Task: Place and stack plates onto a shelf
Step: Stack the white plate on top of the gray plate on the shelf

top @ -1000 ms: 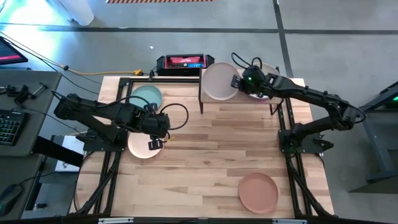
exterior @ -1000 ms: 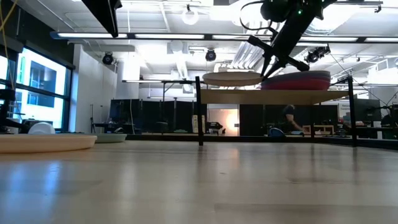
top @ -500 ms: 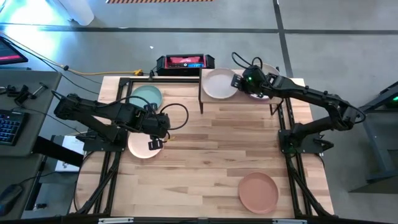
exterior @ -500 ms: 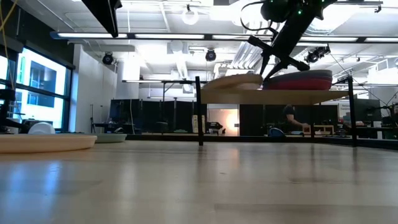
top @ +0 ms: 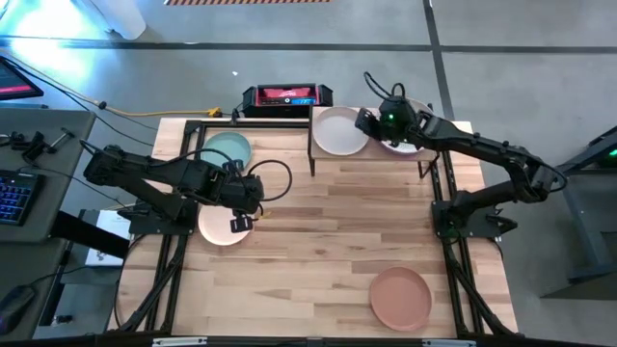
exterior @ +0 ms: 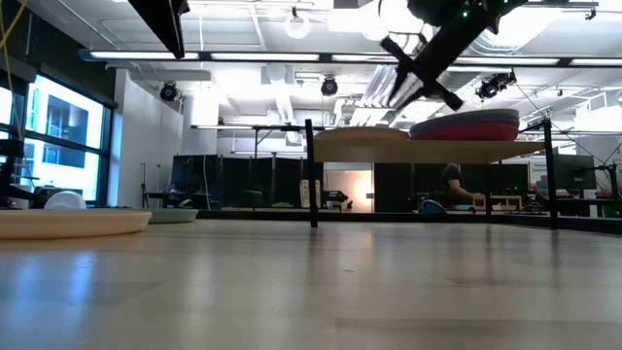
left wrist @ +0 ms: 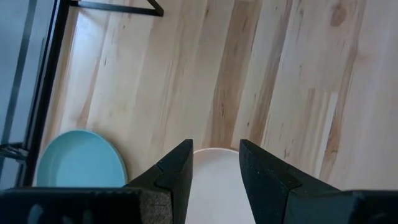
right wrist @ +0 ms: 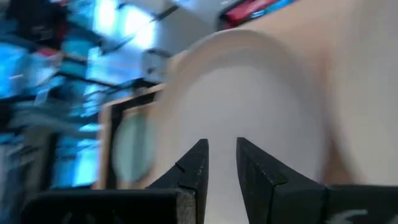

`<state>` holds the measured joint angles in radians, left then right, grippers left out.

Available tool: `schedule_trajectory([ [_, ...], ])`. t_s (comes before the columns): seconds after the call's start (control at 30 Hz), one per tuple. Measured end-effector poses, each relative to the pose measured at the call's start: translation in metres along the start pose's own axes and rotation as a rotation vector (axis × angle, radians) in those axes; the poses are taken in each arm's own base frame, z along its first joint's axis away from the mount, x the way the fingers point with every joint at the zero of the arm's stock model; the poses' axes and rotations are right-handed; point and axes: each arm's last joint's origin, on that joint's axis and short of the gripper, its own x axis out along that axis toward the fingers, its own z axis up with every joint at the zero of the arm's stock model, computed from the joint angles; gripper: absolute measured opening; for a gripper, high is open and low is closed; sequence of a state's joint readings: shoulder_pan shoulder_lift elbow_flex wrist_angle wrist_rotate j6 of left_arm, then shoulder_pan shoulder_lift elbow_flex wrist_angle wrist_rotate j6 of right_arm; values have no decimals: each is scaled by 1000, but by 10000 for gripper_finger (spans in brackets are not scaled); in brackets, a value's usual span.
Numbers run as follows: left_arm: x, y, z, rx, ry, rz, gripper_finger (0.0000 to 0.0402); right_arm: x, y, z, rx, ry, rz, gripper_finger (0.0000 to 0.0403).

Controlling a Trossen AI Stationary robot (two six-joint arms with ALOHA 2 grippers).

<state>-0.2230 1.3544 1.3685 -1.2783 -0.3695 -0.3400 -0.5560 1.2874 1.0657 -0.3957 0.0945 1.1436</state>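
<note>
Cream-white plate [top: 339, 131] lies flat on the shelf [top: 318, 154], left half | right gripper [top: 366, 120] just above its rim, fingers narrowly parted, empty | left gripper [top: 241, 224] hovers open over peach-pink plate [top: 216, 229], far from shelf

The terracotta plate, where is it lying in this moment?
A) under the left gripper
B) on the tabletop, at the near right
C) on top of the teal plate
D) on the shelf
B: in the high view the terracotta plate lies alone on the bare tabletop, far from the shelf.
</note>
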Motion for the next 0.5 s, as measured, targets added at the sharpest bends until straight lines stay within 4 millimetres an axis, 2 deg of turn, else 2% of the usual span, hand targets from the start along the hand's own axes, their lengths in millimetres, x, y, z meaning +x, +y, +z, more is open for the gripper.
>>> schedule_trajectory([
  [0.2,0,-1,-1,-114,6,1,120,-14,21,0,-59,98,276,64],
  [0.37,-1,-2,-1,-181,11,-13,120,-29,36,-12,-131,232,464,64],
  [0.5,-1,-2,-1,-271,15,-19,120,-43,43,-23,-170,309,550,64],
])
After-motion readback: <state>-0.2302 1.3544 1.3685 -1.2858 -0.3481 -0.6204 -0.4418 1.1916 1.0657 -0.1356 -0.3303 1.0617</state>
